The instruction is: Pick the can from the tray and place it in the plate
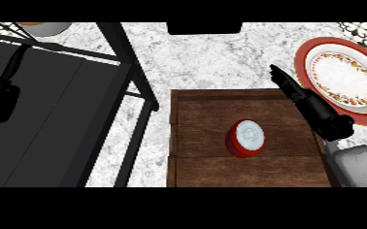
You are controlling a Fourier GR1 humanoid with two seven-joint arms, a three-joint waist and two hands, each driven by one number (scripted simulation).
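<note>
Red can (245, 139) upright mid wooden tray (208, 170); right hand (308, 104), fingers straight and holding nothing, hovers apparently over tray's right edge, can to its left, plate (315, 53) beyond; left hand partly seen at left edge.

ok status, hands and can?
Right hand open, over tray's right edge, clear of can. Left hand partly in view at left edge. Can upright on tray. Plate beyond, nothing between.
</note>
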